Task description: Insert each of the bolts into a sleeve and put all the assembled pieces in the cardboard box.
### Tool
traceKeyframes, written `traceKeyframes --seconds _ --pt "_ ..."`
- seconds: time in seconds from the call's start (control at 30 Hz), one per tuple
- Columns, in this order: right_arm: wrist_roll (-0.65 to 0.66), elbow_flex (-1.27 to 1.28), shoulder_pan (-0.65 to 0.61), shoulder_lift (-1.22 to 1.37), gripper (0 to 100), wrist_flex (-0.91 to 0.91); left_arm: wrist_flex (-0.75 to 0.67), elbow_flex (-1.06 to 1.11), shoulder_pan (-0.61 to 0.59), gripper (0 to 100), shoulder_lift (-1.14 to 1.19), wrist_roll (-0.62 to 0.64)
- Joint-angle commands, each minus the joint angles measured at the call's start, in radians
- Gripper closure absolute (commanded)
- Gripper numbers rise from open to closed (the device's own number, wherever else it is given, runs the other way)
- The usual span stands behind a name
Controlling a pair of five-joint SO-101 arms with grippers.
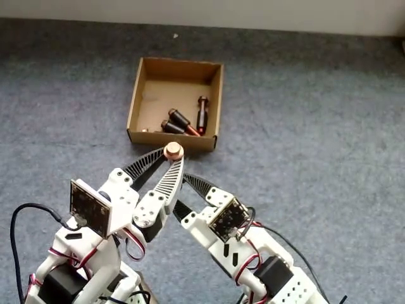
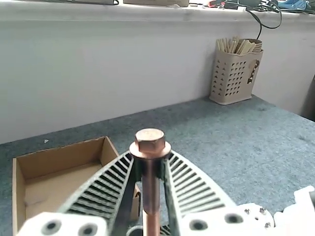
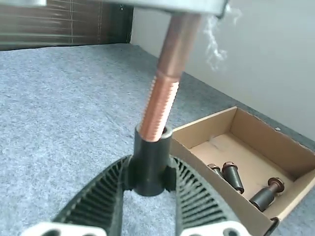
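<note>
the right gripper point(image 3: 149, 173) is clamped tight around a black sleeve point(image 3: 149, 153). the left gripper point(image 2: 150, 158) pinches the copper bolt point(image 2: 149, 141) just below its head, threaded tip in the sleeve's mouth.

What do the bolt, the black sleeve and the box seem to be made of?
Bolt: probably metal, copper-coloured, with a smooth sheen on its shank and cut threads. Sleeve: black and matte, plastic or coated metal; can't tell which. Cardboard box: plain brown cardboard, dull, with folded walls.

Grey carpet point(image 1: 329, 126), pale wall point(image 2: 98, 64), beige slotted basket point(image 2: 235, 73), perhaps of wooden sticks point(image 2: 238, 45).
</note>
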Motion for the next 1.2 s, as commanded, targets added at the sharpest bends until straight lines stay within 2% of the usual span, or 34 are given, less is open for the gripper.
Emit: traceKeyframes --seconds 0.0,0.23,0.43,0.6,0.8,1.0,1.17 --pt "0.005 0.133 -0.002 -0.021 99.4 0.002 -0.005 -0.005 -0.022 99 0.004 -0.012" --pt "0.005 0.133 -0.002 -0.021 99.4 0.001 -0.04 0.025 -0.114 99 0.004 -0.006" --pt "0.005 0.134 -0.002 -0.021 99.4 -0.001 -0.112 0.114 -0.056 99 0.004 -0.008" --pt "0.005 0.134 -0.002 -0.021 99.4 -0.001 -0.106 0.122 -0.002 99 0.004 -0.009" --pt "0.005 0.134 0.031 -0.021 99.4 -0.001 -0.104 0.122 -0.004 99 0.004 -0.006" --pt "0.003 0.137 0.097 -0.022 99.4 -0.044 -0.104 0.166 -0.004 79 0.004 -0.003" --pt "-0.075 0.133 0.125 -0.022 99.4 -0.058 -0.104 0.171 -0.012 78 0.004 -0.005"
